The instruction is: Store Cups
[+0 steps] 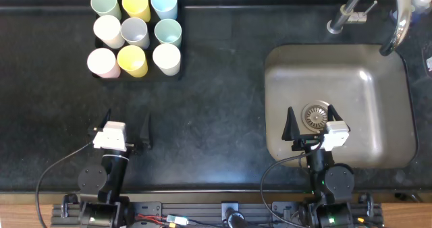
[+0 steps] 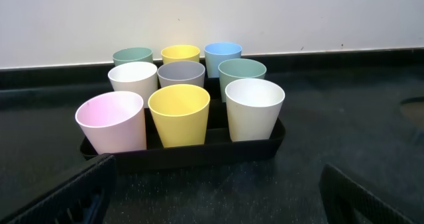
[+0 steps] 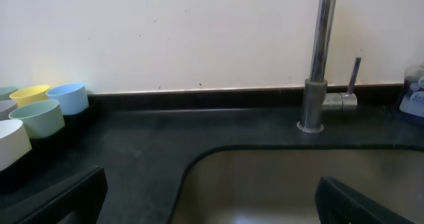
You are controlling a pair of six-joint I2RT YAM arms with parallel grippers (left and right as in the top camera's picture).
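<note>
Nine upright pastel plastic cups (image 1: 134, 32), all empty, sit packed three by three in the shallow black plastic tray (image 2: 185, 155), back left on the dark speckled counter (image 1: 216, 73) by the wall. The left claw (image 1: 128, 120) hovers near the tray, fingers spread, holding nothing. The right claw (image 1: 312, 117) hangs over the stainless steel sink basin (image 1: 364, 79), fingers apart too, empty.

Dark worktop (image 1: 223, 86) running full width, steel sink (image 1: 364, 86) sitting inset at right, faucet (image 1: 345, 13) standing behind, white wall (image 2: 278, 15) backing it; possibly a soap bottle (image 3: 413, 91) beside the faucet.
</note>
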